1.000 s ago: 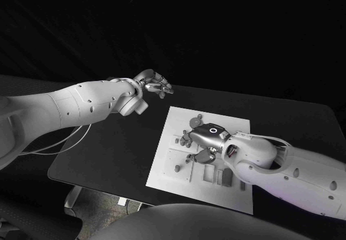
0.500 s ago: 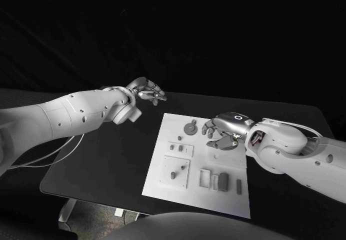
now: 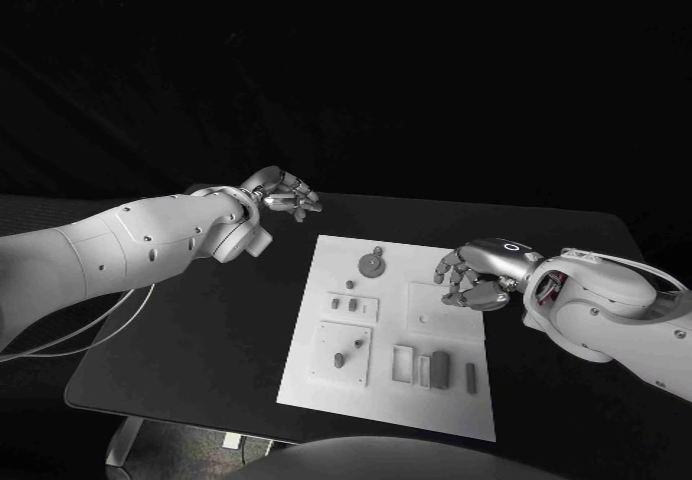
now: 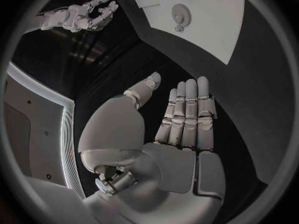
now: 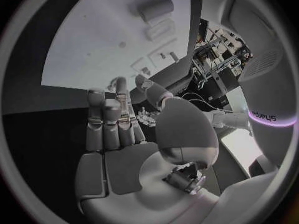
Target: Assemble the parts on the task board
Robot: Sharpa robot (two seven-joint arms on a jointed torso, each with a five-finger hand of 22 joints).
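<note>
Centrally placed: task board (image 3: 397, 390), a white plate lying flat on the black table (image 3: 216, 330), its long side running away from the robot. Parts on it, grey in tone: one round gear-like disc (image 3: 372, 264) near the far edge, also seen from the left wrist (image 4: 181, 16); two small pegs (image 3: 343, 302) on a raised oblong pad left of centre; two short pegs (image 3: 340, 360) on a larger square pad nearer the robot; a row of rectangular pieces (image 3: 438, 369) at the near right, two pale open frames and two darker solid ones; a plain square pad (image 3: 427, 305) right of centre carrying a tiny dot-like piece.

Right hand (image 3: 479, 275): over the board's right edge, level with the plain pad, fingers curled inward and downward. It does not touch the board. From its own wrist (image 5: 115, 127) the fingers lie side by side, straight, thumb apart, nothing between them.

Left hand (image 3: 284, 193): beyond the board's far left corner, well apart from the plate, raised above the table. From its own wrist (image 4: 181, 122) the fingers are extended together, thumb set off, palm bare, holding nothing.
</note>
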